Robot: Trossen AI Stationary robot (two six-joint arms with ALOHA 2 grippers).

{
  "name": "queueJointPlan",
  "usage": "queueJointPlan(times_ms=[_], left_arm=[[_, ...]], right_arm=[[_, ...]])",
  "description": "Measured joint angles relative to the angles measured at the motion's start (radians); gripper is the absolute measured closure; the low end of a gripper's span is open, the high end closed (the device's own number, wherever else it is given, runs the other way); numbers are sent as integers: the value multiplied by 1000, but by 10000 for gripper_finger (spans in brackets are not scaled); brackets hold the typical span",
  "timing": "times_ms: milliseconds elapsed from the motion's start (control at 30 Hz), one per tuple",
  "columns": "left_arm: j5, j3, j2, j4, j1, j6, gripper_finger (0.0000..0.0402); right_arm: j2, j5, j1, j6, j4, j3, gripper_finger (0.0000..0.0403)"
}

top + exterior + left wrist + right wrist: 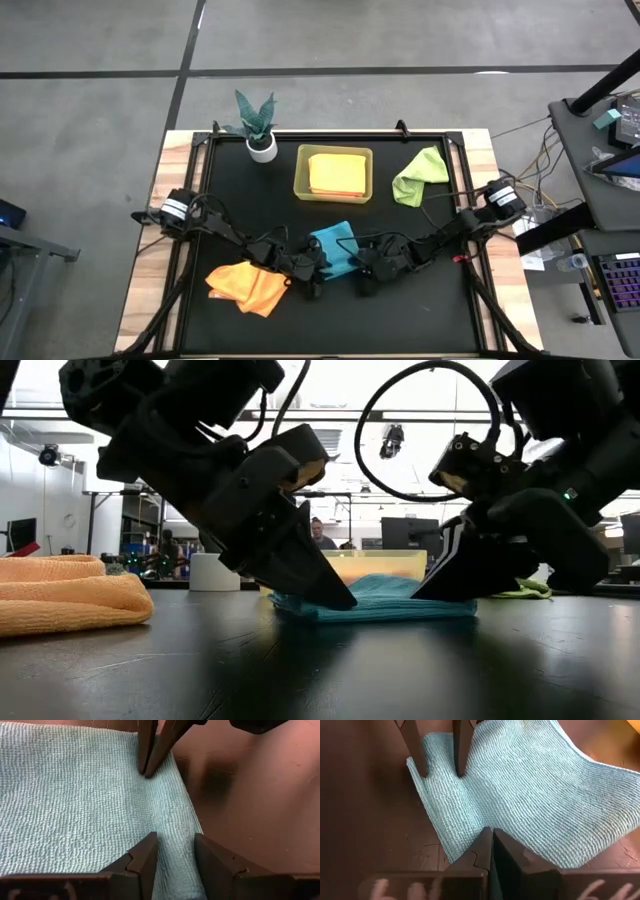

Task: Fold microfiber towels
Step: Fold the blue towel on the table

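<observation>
Teal towel [334, 249] lies flat on the black mat of the desk [440, 310], near the middle of the front half. Both grippers are down at it, one on each side.

Right gripper [491, 845]: fingers pressed together on the towel's edge, pinching a fold of teal cloth between the tips. In the low view the gripper [440, 585] meets the cloth at desk level on that side.

Left gripper [175, 855]: fingers part open, a clear gap between them, tips astride the same edge of the towel. Cloth lies under and between them; a firm hold cannot be confirmed.

Orange towel [248, 286] sits crumpled toward the front-left corner, apart from the teal one. Lime green towel [420, 176] is bunched near the right edge, toward the back. Yellow-green bin [334, 173] stands at the back centre with an orange-yellow towel [337, 172] folded inside. A small potted plant [258, 124] stands at the back edge, left of the bin.
</observation>
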Motion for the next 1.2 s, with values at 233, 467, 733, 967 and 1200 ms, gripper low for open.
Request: queueJointPlan(times_ms=[233,467,733,967,1200], left_arm=[[34,-2,-12,-13,-6,-1,286],[70,-3,-48,-35,-10,2,286],[47,-2,-155,-166,-5,53,286],[-175,-5,-167,-200,36,152,286],[-184,-11,-117,-205,87,130,286]], right_arm=[[-27,-16,0,9,-44,-2,392],[-115,-25,9,-8,-92,-9,392],[-199,36,-14,-73,-81,-6,392],[-164,68,-109,-113,-5,-6,392],[-69,71,-162,-118,130,-5,392]])
